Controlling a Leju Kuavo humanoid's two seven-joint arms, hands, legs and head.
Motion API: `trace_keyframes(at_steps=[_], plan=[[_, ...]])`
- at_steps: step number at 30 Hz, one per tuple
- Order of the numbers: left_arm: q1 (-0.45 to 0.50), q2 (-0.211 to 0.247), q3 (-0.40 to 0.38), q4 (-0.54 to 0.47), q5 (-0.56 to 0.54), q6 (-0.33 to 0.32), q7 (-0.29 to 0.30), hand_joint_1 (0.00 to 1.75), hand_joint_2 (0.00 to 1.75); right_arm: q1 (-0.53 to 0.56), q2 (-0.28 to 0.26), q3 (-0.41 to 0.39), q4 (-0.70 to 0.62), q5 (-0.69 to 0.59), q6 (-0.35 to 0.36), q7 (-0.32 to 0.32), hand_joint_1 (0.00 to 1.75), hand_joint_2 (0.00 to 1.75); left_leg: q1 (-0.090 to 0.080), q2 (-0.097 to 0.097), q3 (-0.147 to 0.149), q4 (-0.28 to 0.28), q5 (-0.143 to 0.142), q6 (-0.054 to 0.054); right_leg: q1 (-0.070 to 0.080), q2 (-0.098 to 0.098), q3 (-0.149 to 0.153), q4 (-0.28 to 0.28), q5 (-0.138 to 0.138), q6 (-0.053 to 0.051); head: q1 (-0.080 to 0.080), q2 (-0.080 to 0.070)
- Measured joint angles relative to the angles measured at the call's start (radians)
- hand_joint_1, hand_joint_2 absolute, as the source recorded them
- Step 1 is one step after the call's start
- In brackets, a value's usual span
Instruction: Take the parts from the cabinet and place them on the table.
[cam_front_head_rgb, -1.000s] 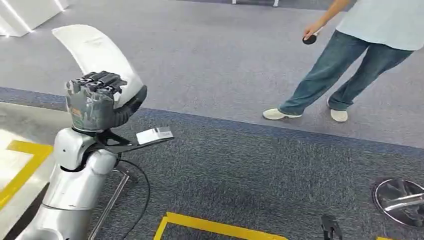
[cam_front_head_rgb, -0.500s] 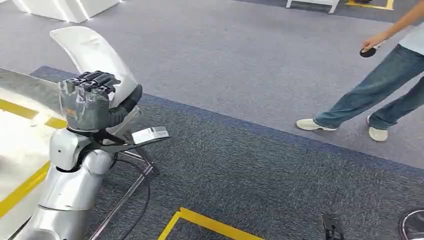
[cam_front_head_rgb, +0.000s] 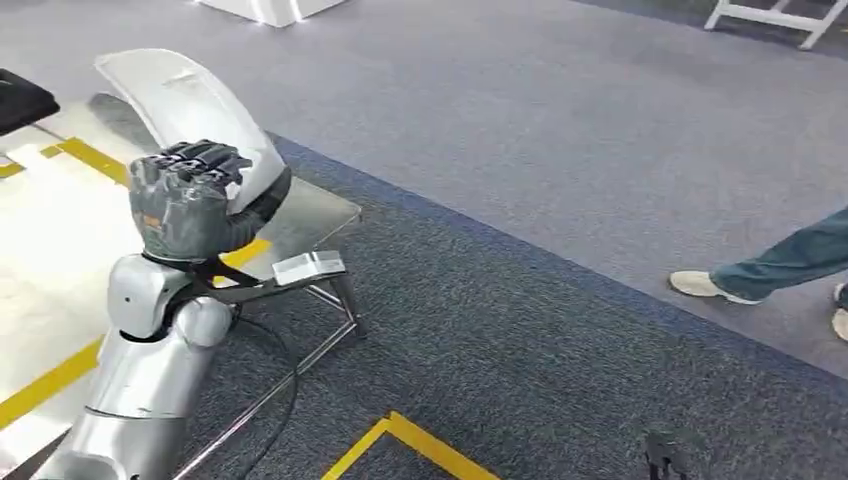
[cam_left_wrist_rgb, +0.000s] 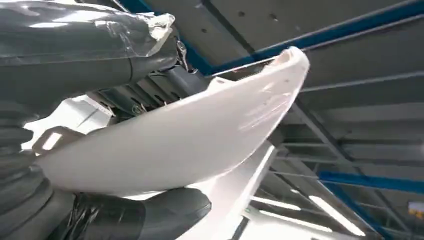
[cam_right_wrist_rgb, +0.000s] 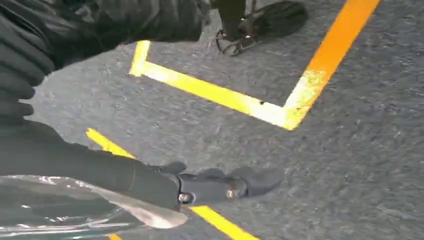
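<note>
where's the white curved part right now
In the head view, at left, the white curved part is held upright in the left hand, above the steel table's corner.

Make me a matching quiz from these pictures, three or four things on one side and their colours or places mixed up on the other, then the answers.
Things:
1. curved part
2. table
3. floor tape
4. person's shoe

Descriptions:
A. yellow, laid in a corner shape on the carpet
B. white, held in the left robot hand
C. pale, on the grey carpet at the right edge of the head view
D. shiny metal top with yellow stripes, under the held part

Pairs: 1-B, 2-D, 3-A, 4-C
</note>
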Motion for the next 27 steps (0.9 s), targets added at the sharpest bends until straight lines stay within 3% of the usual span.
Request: trace_keyframes(at_steps=[1,2,3,5,6,7,8,10,11,12,13,16,18,19,20,21,22,23,25,26,27], plan=[[0.000,0.002,0.000,0.000,0.000,0.000,0.003,1.75,1.75,-0.001,0.008,0.000,0.000,0.002,0.002,0.000,0.00,1.75,-0.002,0.002,-0.003,0.003,-0.005,-0.003,-0.008,-0.017,0.005,-0.009,0.004,-0.008,0.000,0.000],[-0.002,0.003,0.000,0.000,0.001,0.000,0.005,1.75,1.75,-0.002,0.007,0.000,0.000,0.002,0.002,0.000,0.00,1.75,-0.010,0.073,-0.009,0.022,-0.020,-0.008,-0.006,-0.029,0.011,-0.013,0.003,-0.016,-0.005,0.000],[-0.006,0.004,0.000,0.001,0.002,0.000,0.007,1.75,1.75,-0.001,0.007,0.000,0.000,0.003,0.002,0.000,0.00,1.75,-0.009,0.113,-0.032,0.074,-0.051,-0.013,-0.003,-0.044,0.016,-0.014,0.002,-0.022,-0.013,0.000],[-0.005,0.004,0.000,0.002,0.002,0.000,0.011,1.75,1.75,0.005,0.007,-0.002,0.000,0.004,0.002,0.000,0.00,1.75,-0.003,0.135,-0.104,0.228,-0.115,-0.020,0.002,-0.075,0.022,-0.014,-0.003,-0.029,-0.013,0.000],[-0.004,0.006,0.000,0.004,0.002,0.000,0.012,1.75,1.75,0.007,0.007,-0.002,0.000,0.004,0.002,0.000,0.00,1.75,-0.001,0.137,-0.134,0.286,-0.130,-0.022,0.002,-0.090,0.024,-0.014,-0.006,-0.030,-0.012,0.000],[-0.004,0.007,0.000,0.005,0.002,0.000,0.013,1.75,1.75,0.008,0.007,-0.003,0.000,0.004,0.002,0.001,0.00,1.75,0.000,0.137,-0.143,0.297,-0.120,-0.023,0.003,-0.106,0.027,-0.014,-0.009,-0.029,-0.012,0.000],[-0.004,0.008,0.000,0.005,0.002,0.000,0.014,1.75,1.75,0.008,0.007,-0.003,0.000,0.004,0.001,0.001,0.00,1.75,0.000,0.139,-0.127,0.264,-0.089,-0.023,0.003,-0.120,0.032,-0.014,-0.013,-0.028,-0.013,0.000],[-0.005,0.009,0.000,0.005,0.002,0.000,0.014,1.75,1.75,0.006,0.007,-0.003,0.000,0.005,0.001,0.001,0.00,1.75,-0.003,0.160,-0.046,0.104,-0.001,-0.013,0.005,-0.144,0.047,-0.014,-0.023,-0.024,-0.013,0.000],[-0.008,0.009,0.000,0.005,0.002,0.000,0.014,1.75,1.75,0.006,0.007,-0.003,0.000,0.005,0.001,0.000,0.00,1.75,-0.011,0.207,-0.008,0.026,0.021,-0.002,0.006,-0.155,0.054,-0.015,-0.028,-0.022,-0.012,0.000],[-0.011,0.009,0.000,0.005,0.002,0.000,0.014,1.75,1.75,0.006,0.007,-0.003,0.000,0.006,0.001,0.000,0.00,1.75,-0.028,0.233,0.004,0.013,0.005,0.003,0.014,-0.166,0.055,-0.013,-0.033,-0.014,-0.012,0.000],[-0.014,0.008,0.000,0.005,0.002,0.000,0.014,1.75,1.75,0.007,0.007,-0.004,0.000,0.006,0.001,0.000,0.00,1.75,-0.027,0.227,0.006,0.002,-0.001,0.010,0.015,-0.178,0.055,-0.013,-0.035,-0.008,-0.013,0.000],[-0.013,0.011,0.000,0.004,0.003,0.000,0.014,1.75,1.75,0.000,0.007,-0.004,0.000,0.007,0.001,0.000,0.00,1.75,-0.024,0.186,0.006,-0.009,0.001,0.022,0.015,-0.214,0.071,-0.022,-0.043,0.011,-0.011,0.000],[-0.018,0.009,0.000,0.005,0.003,0.000,0.014,1.75,1.75,-0.003,0.007,-0.005,-0.001,0.007,0.001,0.000,0.00,1.75,-0.013,0.167,0.017,-0.018,0.006,0.032,0.008,-0.114,0.037,0.043,-0.087,0.014,-0.007,0.000],[-0.018,0.005,0.000,0.005,0.002,0.000,0.014,1.75,1.75,-0.002,0.008,-0.005,0.000,0.007,0.002,0.000,0.00,1.75,-0.011,0.155,0.017,-0.018,0.005,0.036,0.007,-0.092,-0.002,0.122,-0.122,0.016,-0.001,0.000],[-0.017,0.003,-0.001,0.005,0.001,0.000,0.014,1.75,1.75,0.002,0.008,-0.005,0.001,0.007,0.002,0.000,0.00,1.75,-0.011,0.142,0.017,-0.018,0.004,0.038,0.006,-0.083,-0.046,0.203,-0.152,0.019,-0.001,0.000],[-0.015,0.003,0.000,0.006,-0.002,0.000,0.014,1.75,1.75,0.005,0.007,-0.005,0.001,0.006,0.002,0.001,0.00,1.75,-0.011,0.128,0.017,-0.017,0.003,0.039,0.007,-0.080,-0.086,0.266,-0.168,0.021,-0.002,0.000],[-0.012,0.004,0.000,0.006,-0.003,0.000,0.014,1.75,1.75,0.011,0.007,-0.006,0.002,0.006,0.002,0.002,0.00,1.75,-0.011,0.111,0.017,-0.016,0.003,0.038,0.007,-0.079,-0.109,0.288,-0.159,0.022,-0.002,0.000],[-0.011,0.003,-0.001,0.006,-0.006,0.000,0.014,1.75,1.75,0.013,0.006,-0.006,0.002,0.006,0.002,0.002,0.00,1.75,-0.010,0.095,0.018,-0.016,0.003,0.038,0.007,-0.078,-0.107,0.261,-0.124,0.022,-0.001,0.000],[-0.011,0.003,0.000,0.006,-0.008,0.000,0.016,1.75,1.75,0.011,0.006,-0.007,0.002,0.006,0.002,0.002,0.00,1.75,-0.006,0.067,0.020,-0.010,-0.001,0.031,0.003,-0.062,-0.052,0.109,-0.020,0.022,-0.002,0.000],[-0.011,0.003,-0.001,0.006,-0.008,0.000,0.016,1.75,1.75,0.012,0.006,-0.007,0.002,0.006,0.002,0.002,0.00,1.75,-0.004,0.057,0.019,-0.005,-0.005,0.025,-0.003,-0.025,-0.022,0.030,0.016,0.024,-0.001,0.000],[-0.012,0.003,0.000,0.006,-0.008,0.000,0.016,1.75,1.75,0.012,0.007,-0.007,0.003,0.006,0.002,0.002,0.00,1.75,-0.009,0.045,0.011,0.003,-0.007,0.018,-0.007,0.016,-0.009,0.010,-0.003,0.021,0.000,0.000]])
